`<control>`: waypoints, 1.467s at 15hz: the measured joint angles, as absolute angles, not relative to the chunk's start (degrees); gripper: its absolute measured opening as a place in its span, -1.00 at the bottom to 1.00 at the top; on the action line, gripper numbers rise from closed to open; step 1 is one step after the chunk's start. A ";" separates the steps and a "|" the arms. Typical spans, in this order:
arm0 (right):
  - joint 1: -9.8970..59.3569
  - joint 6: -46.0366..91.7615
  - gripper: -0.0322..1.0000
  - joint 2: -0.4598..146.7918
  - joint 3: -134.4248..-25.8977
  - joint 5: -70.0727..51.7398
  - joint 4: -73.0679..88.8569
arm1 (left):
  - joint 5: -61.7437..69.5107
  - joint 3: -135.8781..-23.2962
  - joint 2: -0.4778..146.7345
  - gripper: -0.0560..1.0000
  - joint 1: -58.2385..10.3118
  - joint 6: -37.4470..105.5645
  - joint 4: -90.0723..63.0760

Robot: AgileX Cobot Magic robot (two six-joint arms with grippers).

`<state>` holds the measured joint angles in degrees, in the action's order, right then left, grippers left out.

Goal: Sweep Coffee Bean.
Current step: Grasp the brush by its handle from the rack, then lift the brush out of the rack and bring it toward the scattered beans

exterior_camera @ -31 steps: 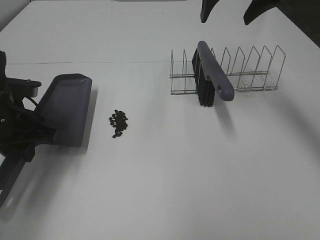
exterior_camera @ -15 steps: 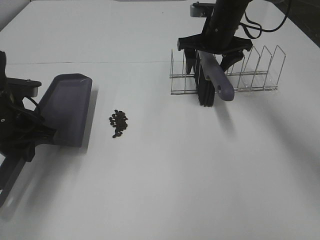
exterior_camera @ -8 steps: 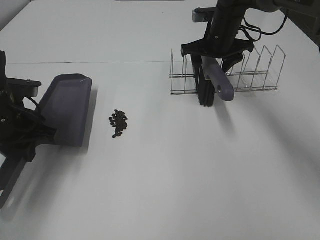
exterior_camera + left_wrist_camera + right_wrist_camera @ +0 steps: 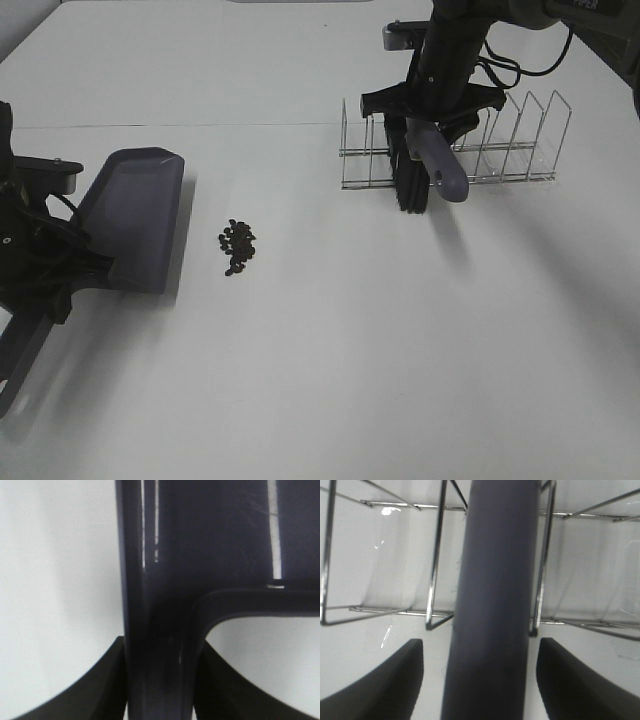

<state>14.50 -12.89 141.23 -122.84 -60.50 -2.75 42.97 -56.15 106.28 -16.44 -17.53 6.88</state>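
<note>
The coffee beans [image 4: 237, 246] lie in a small dark cluster on the white table, just right of the grey-purple dustpan [image 4: 130, 215]. My left gripper [image 4: 45, 268] is shut on the dustpan's handle [image 4: 157, 630], and its fingers [image 4: 95, 690] press on both sides. The brush [image 4: 425, 155], with a grey-purple handle and black bristles, stands in the wire rack [image 4: 500, 140]. My right gripper [image 4: 432, 118] is open and straddles the brush handle [image 4: 495, 590]. Its fingers [image 4: 380, 685] stand apart from the handle, with a gap on each side.
The wire rack [image 4: 436, 555] has several upright dividers beside the brush. A thin seam line [image 4: 200, 125] runs across the table behind the dustpan. White tabletop lies between the beans and the rack.
My right arm has come down from the top of the view over the rack, and its open fingers now sit around the brush handle. The left arm, dustpan and beans have not moved.
</note>
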 joint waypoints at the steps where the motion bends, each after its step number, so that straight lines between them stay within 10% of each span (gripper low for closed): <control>1: 14.50 -12.89 -0.08 141.46 -122.84 -60.73 -2.75 | 42.97 -56.15 106.28 -0.27 -16.44 -17.53 6.88; 3: 14.50 -13.18 -0.39 141.46 -122.84 -60.91 -2.92 | 42.97 -56.15 106.28 -0.27 -16.44 -17.53 6.88; 22: 14.67 -13.35 -0.40 118.26 -123.01 -70.47 -6.76 | 42.97 -56.15 106.28 -0.27 -16.44 -16.27 6.88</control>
<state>14.67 -13.35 118.26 -123.01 -70.47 -6.76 42.97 -56.15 106.28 -16.44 -16.27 6.88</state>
